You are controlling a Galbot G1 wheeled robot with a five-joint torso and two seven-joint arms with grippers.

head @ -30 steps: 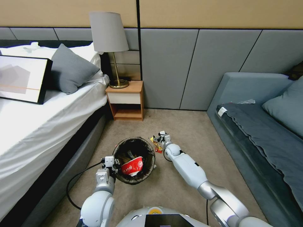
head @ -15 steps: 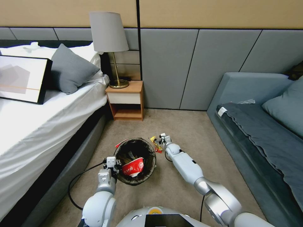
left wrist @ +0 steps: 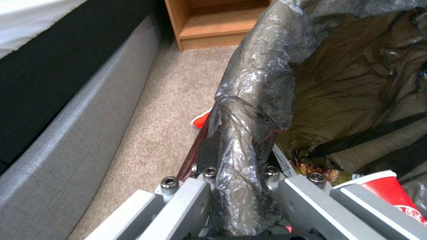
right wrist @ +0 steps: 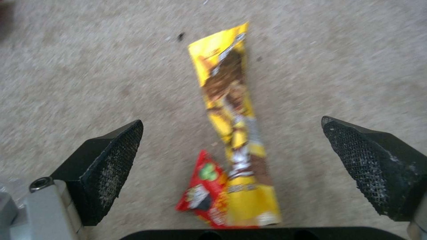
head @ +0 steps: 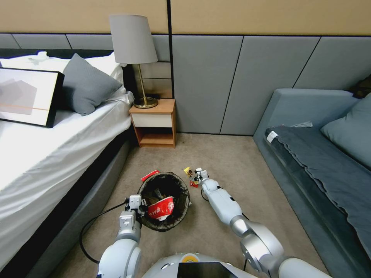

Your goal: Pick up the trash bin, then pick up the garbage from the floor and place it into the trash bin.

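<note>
Standing on the left: a bed (head: 58,154) with white sheets and a grey pillow (head: 87,85), then a nightstand (head: 154,123) carrying a lamp (head: 133,42) against the wall.

Gripping the bin (head: 164,200) at its near-left rim is the left gripper (head: 136,204) — in the left wrist view its fingers (left wrist: 178,206) are pinching the rim, one on either side of the folded-over dark bag (left wrist: 249,110). A red cup (head: 160,206) is lying inside the bin, and a red scrap (head: 150,175) is showing on the carpet (head: 232,162) just beyond the far rim.

Reaching down to the carpet right of the bin is the right gripper (head: 195,177), its pads (right wrist: 111,163) spread wide — a yellow wrapper (right wrist: 233,133) is lying flat between them, untouched, with a small red wrapper (right wrist: 204,193) overlapping its near end.

Sitting on the far right: a grey sofa (head: 320,154).
</note>
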